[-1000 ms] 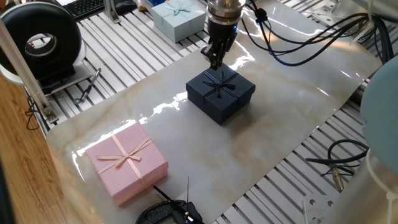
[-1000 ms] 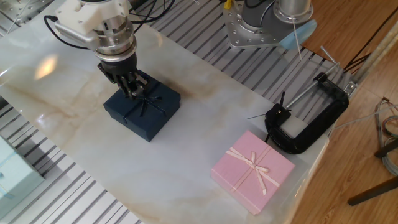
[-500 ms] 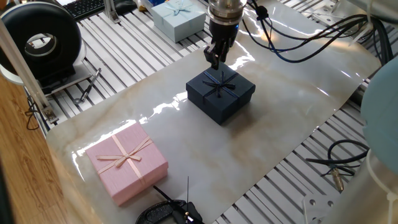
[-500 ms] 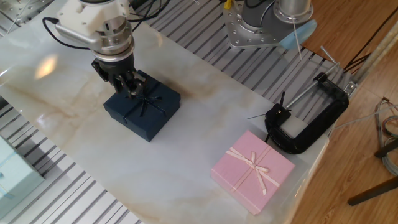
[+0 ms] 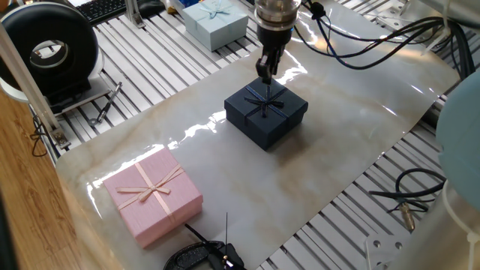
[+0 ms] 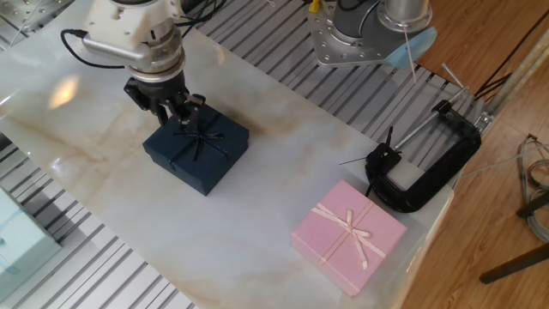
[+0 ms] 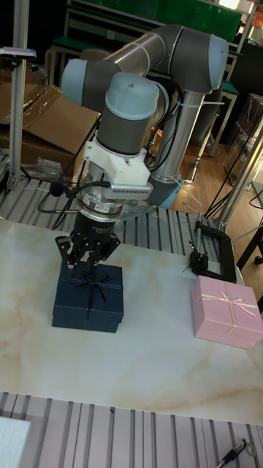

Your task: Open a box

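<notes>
Shifted slightly sideways since the earlier frames, the gripper (image 6: 174, 112) hovers just above the far edge of the navy gift box (image 5: 266, 112) — fingers spread, pinching nothing. Navy box: mid-sheet on the marble-pattern mat (image 5: 337, 112), lid on, dark ribbon bow (image 6: 194, 137) intact; contents hidden. Pink gift box (image 5: 153, 194): near the mat's corner, closed, contents unseen. Light blue box (image 5: 216, 20): off the mat, closed. Risk, as judged — fingers snagging the bow instead of the lid rim, or the whole box lifting or sliding with the lid.
</notes>
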Robot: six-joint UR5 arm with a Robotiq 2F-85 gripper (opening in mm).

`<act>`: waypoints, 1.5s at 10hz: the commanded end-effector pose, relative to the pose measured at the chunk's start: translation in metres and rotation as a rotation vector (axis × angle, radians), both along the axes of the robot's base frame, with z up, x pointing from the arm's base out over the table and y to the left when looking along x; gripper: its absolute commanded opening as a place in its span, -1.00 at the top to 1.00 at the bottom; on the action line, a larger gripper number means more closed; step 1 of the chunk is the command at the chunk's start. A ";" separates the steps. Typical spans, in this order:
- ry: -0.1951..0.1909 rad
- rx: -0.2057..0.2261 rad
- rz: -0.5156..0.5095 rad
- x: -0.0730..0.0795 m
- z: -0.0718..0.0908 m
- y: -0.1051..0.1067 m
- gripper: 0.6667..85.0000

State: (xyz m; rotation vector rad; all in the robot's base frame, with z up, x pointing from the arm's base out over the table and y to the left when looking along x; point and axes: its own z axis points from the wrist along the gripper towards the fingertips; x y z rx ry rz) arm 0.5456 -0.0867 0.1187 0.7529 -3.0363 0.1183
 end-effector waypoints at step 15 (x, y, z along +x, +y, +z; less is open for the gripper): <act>0.028 0.121 0.503 -0.005 -0.016 0.029 -0.12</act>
